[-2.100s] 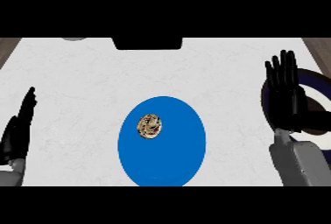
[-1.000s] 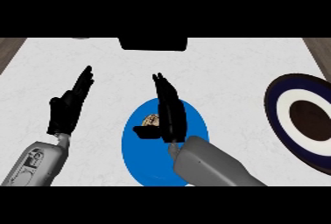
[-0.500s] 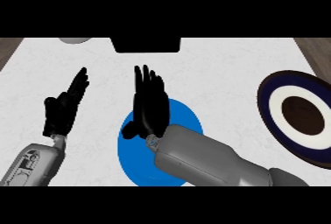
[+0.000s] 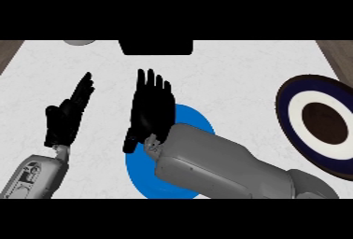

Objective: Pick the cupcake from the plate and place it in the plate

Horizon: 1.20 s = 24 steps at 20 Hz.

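Counter (image 4: 228,70): white marbled top, seen from above; brown strip at both upper corners.
Back edge: black block (image 4: 155,46) at top centre, small grey round thing (image 4: 79,42) to its left, both cut off by the frame.
Blue plate (image 4: 195,120): lies centre-low on counter. Only its upper right arc and lower left part show, the rest is covered by the R arm.
Cupcake: not visible. R hand and forearm cover the middle of the blue plate, so can't tell where on it the cupcake sits or whether the hand touches it.
Right hand (image 4: 150,109): black, over the blue plate's upper left edge. Fingers straight and close together, pointing to the back of the counter, tips past the plate rim. Thumb hangs down at its left side. Unclenched, nothing seen in its grasp.
Right forearm (image 4: 214,161): grey and bulky, comes in from lower right and runs diagonally across the blue plate.
Left hand (image 4: 66,116): left of the blue plate and apart from it, fingers straight and slanting up to the right, unclenched, holding nothing.
Left forearm (image 4: 34,175): grey, at lower left corner.
Second plate (image 4: 286,100): at right edge, navy rim, white ring, brown centre. Well apart from both hands.
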Motion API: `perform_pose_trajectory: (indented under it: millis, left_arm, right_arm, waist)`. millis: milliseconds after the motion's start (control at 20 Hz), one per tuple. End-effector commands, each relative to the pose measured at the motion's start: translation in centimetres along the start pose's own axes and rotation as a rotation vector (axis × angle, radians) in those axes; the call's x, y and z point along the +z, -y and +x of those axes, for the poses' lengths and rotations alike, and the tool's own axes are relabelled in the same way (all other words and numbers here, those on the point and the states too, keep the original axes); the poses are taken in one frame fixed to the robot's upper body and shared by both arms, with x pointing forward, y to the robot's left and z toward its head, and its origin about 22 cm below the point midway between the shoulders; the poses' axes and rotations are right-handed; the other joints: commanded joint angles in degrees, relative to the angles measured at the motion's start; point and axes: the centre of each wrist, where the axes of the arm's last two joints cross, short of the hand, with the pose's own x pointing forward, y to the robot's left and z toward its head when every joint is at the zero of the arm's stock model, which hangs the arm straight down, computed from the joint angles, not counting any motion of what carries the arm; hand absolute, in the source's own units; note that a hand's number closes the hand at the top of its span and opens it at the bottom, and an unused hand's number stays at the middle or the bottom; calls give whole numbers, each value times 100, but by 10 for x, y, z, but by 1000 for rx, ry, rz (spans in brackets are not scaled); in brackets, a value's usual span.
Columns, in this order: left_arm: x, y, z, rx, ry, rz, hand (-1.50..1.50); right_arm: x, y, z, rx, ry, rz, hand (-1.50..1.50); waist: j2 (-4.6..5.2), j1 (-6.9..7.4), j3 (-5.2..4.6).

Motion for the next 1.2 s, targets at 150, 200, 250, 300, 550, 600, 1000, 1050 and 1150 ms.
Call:
perform_pose_trajectory:
  millis: [150, 200, 250, 300, 550, 600, 1000, 1050, 1150]
  left_arm:
    - [2, 5, 1, -4, 22, 4, 0]
    - [-1, 9, 5, 7, 14, -13, 0]
    - [-15, 7, 16, -9, 30, -4, 0]
    - [-7, 12, 16, 4, 26, 7, 0]
    - [-11, 6, 15, 23, 11, 0, 0]
    - [-3, -2, 5, 3, 28, -28, 0]
    - [-5, 20, 3, 6, 19, -17, 0]
    - [-19, 15, 19, 9, 33, -24, 0]
    - [-10, 4, 15, 8, 8, -7, 0]
  right_arm:
    - [2, 4, 6, 66, -204, 74, -150]
    - [-1, -2, -1, 75, -210, 75, -150]
    - [0, 2, 1, 83, -203, 104, -150]
    - [3, 1, 5, 98, -231, 107, -150]
    - [-10, -20, -18, 169, -270, 192, -150]
    - [-19, -18, -19, 155, -295, 176, -150]
    - [-35, -37, -49, 169, -307, 227, -150]
    - [-23, -58, -60, 167, -321, 227, -150]
    - [-23, -49, -54, 156, -331, 225, -150]
  waist:
    - [52, 85, 3]
    - [56, 63, 4]
    - [60, 5, 4]
    - [46, 92, 4]
    - [68, 69, 3]
    - [76, 133, 1]
    - [81, 90, 6]
    - [88, 120, 5]
    - [68, 102, 7]
